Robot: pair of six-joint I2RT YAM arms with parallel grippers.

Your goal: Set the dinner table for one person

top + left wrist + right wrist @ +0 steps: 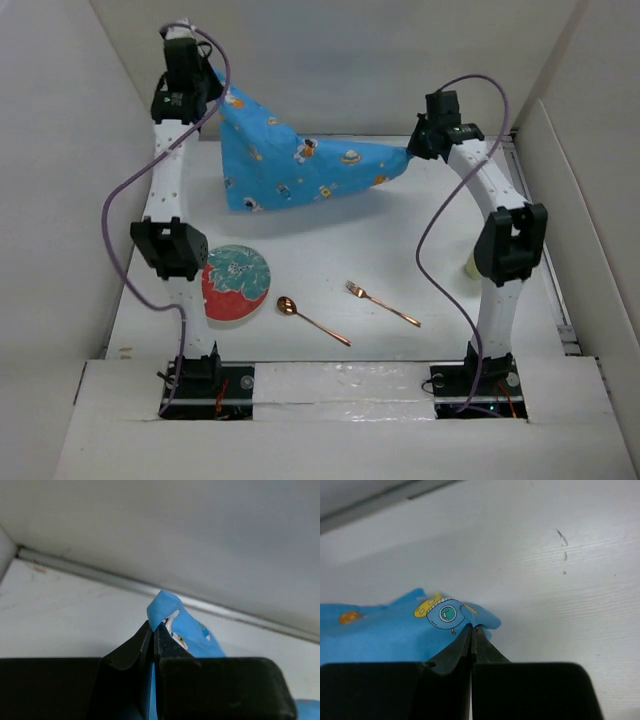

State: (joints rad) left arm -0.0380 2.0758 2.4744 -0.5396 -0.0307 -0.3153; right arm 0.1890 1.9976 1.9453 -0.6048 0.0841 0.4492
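Note:
A blue cartoon-print cloth mat (290, 165) hangs stretched between both grippers above the far part of the white dinner table (400, 250). My left gripper (213, 82) is shut on its far left corner (165, 607), raised high. My right gripper (412, 148) is shut on its right corner (470, 615), lower, but well above the tabletop. A round plate with a red and teal pattern (232, 283) lies at the near left. A copper spoon (311, 320) and a copper fork (382, 303) lie at the near middle.
White walls enclose the table on the back, left and right. A pale yellowish object (470, 267) shows partly behind the right arm. Purple cables loop beside both arms.

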